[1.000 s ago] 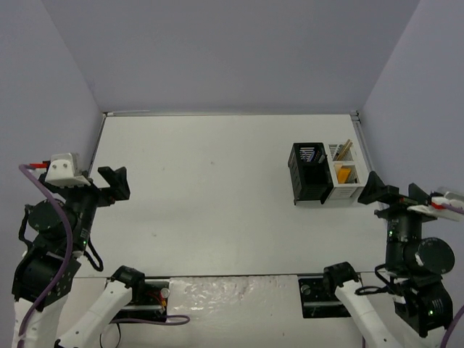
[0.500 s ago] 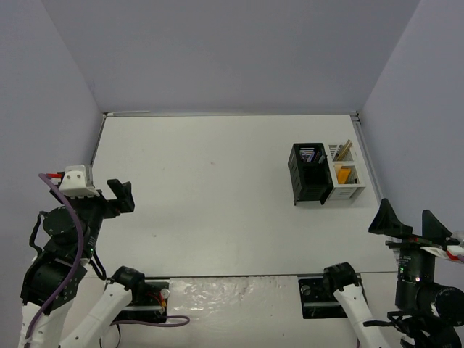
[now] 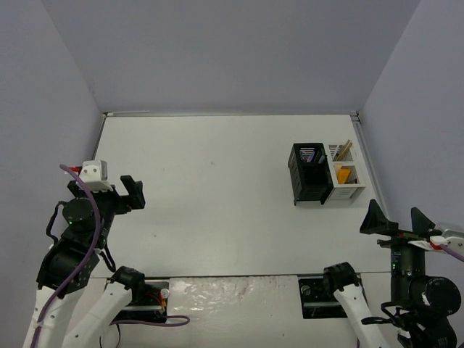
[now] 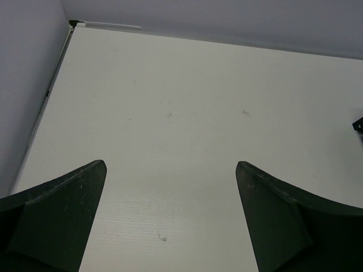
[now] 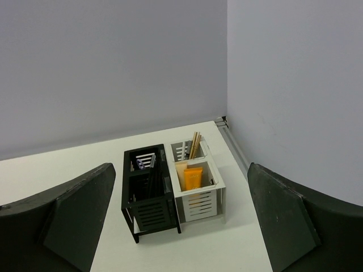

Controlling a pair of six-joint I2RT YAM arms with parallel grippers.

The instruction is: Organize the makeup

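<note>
Standing in the rear cell of the white slatted plastic holder (image 5: 202, 204), the beige wooden sticks (image 5: 194, 145) lean toward the back right, their tips rising above the rim. In the front cell of that same holder sits the small orange-and-white tube (image 5: 193, 177), upright and resting against the dividing wall. Touching the white holder's left side is the black mesh metal holder (image 5: 148, 212), and in its rear compartment a lavender-and-white slim item (image 5: 145, 160) shows above the edge. The front compartment is too dark to tell its contents. Both holders stand together near the far right corner of the white table (image 3: 217, 167), close to the right-hand grey wall (image 3: 413, 109). The right gripper (image 3: 394, 214) hangs above the near right edge of the table, well apart from the holders and facing them, its two dark fingers spread wide with nothing between them. The left gripper (image 4: 171, 170) is poised over the near left part of the table, far from the holders, its fingers likewise wide apart and holding nothing.
</note>
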